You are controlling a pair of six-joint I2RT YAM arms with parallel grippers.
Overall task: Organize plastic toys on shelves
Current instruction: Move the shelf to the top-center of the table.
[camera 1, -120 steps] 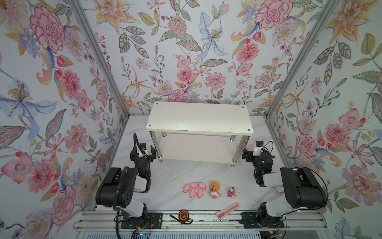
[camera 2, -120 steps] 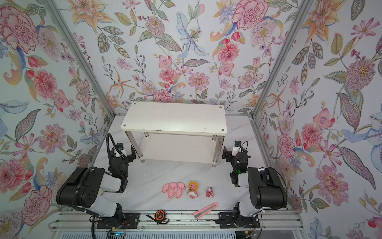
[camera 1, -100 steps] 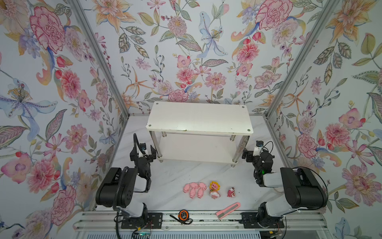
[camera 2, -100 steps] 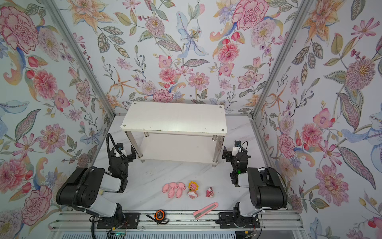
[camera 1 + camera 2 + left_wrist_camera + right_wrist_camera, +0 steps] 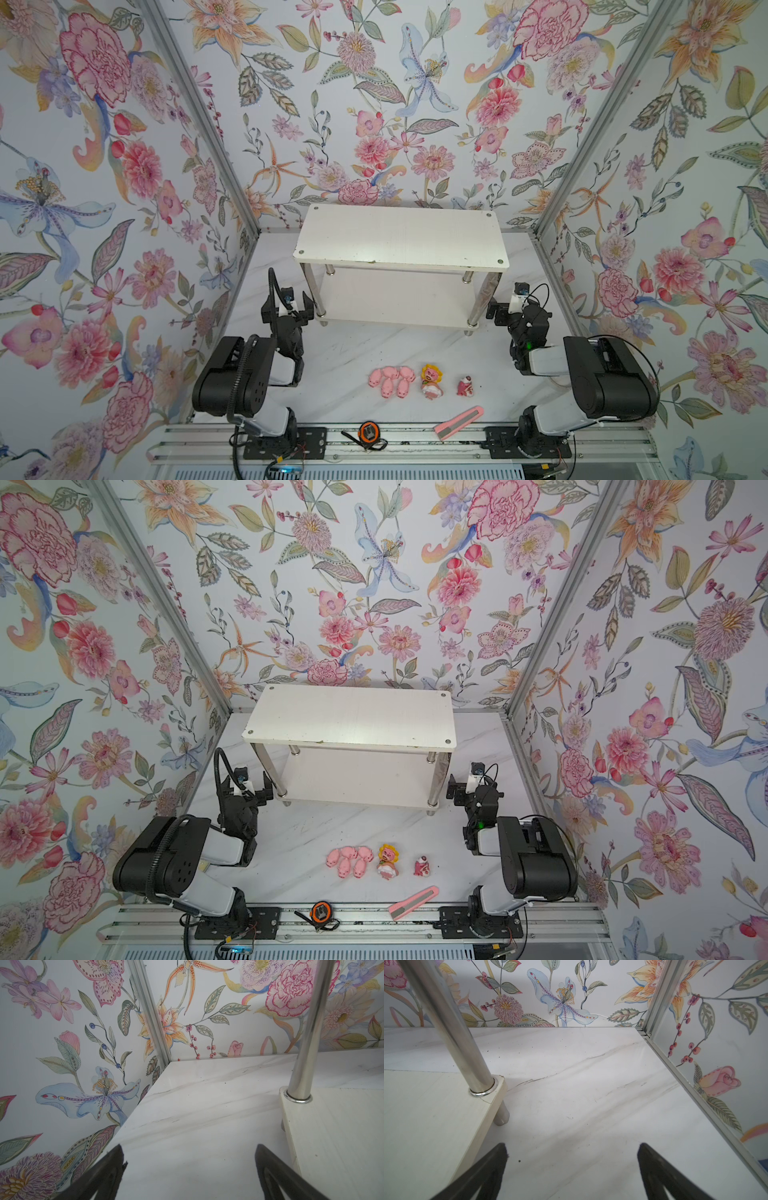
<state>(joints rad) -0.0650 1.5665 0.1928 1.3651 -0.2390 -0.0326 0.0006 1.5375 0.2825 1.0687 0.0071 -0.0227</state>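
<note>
Perhaps 5 pigs [image 5: 392, 380] huddled, left pincer [image 5: 189, 1147], right pincer [image 5: 572, 1145] spread, flanking shelves [image 5: 399, 237]

The left arm [image 5: 232, 382] and right arm [image 5: 606, 382] are folded low; the left hand [image 5: 287, 305] and right hand [image 5: 513, 309] are spread wide, empty.

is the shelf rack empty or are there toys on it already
Empty as far as visible: the rack shows a bare top board and bare lower board front; the pigs sit on the table.
</note>
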